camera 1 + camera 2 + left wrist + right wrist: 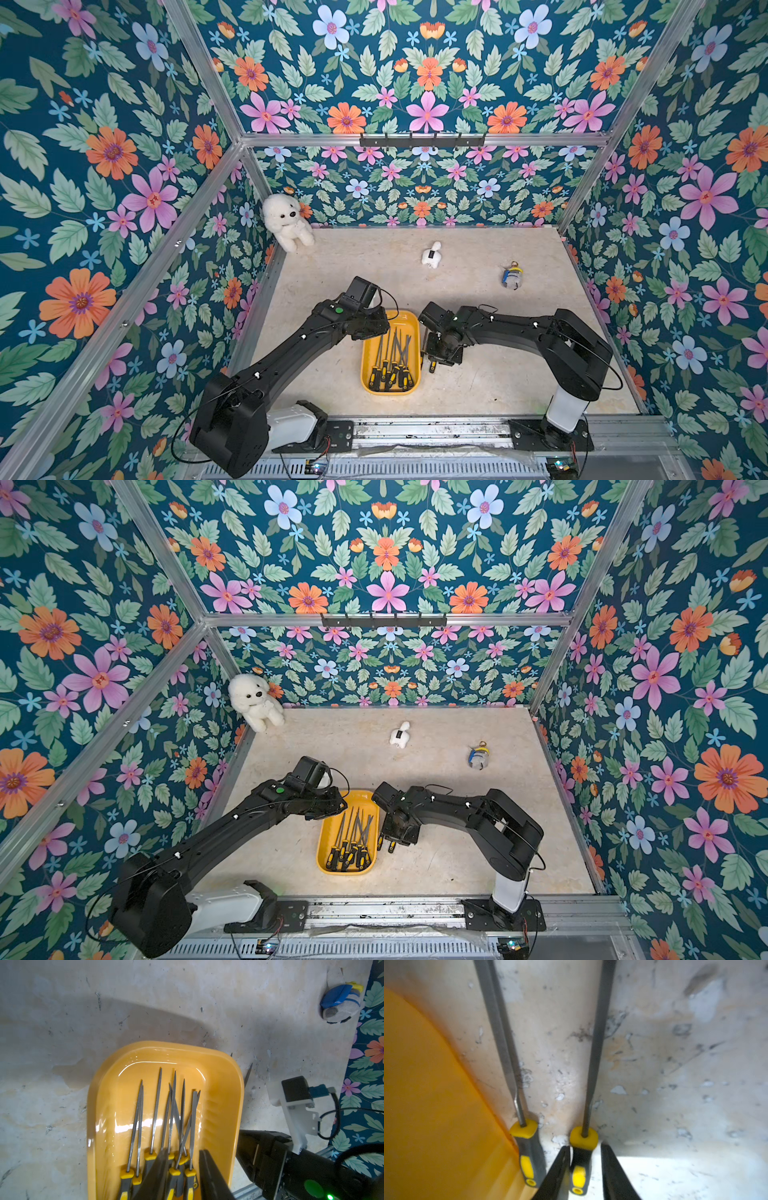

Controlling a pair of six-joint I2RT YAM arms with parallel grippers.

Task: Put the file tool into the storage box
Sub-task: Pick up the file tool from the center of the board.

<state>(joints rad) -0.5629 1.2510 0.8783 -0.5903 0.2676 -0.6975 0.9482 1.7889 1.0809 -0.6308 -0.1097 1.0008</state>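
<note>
Right tool astride a file on the desk, beside the yellow storage box.
In both top views the 2 arms bend inward, the left wrist above the box, the right wrist low just beside it; 3 toys lie well apart. Left wrist view: left tool fingers apart over the boxed files. Right wrist view: jaws apart around the file's handle; a second file lies between it and the box.
</note>
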